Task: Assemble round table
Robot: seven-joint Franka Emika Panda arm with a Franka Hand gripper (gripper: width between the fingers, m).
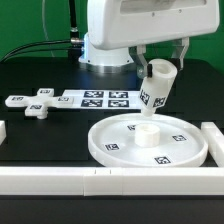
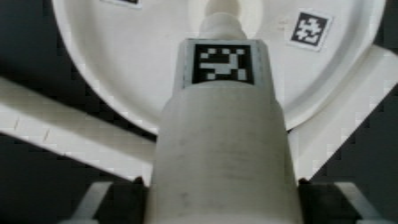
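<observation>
The large round rimmed disc (image 1: 150,140) lies flat on the black table with tags on its face and a small raised hub (image 1: 146,128) at its centre. My gripper (image 1: 160,62) is shut on the short thick cylinder leg (image 1: 157,88), holding it tilted just above the hub, its lower end close to it. In the wrist view the leg (image 2: 222,130) fills the middle, with a tag on it, between my fingers (image 2: 111,200), and the disc (image 2: 329,70) lies behind it. The cross-shaped foot (image 1: 38,104) lies on the table at the exterior view's left.
The marker board (image 1: 96,99) lies flat behind the disc. Long white bars edge the table at the front (image 1: 100,178) and at the exterior view's right (image 1: 213,135). The robot's white base (image 1: 105,50) stands at the back.
</observation>
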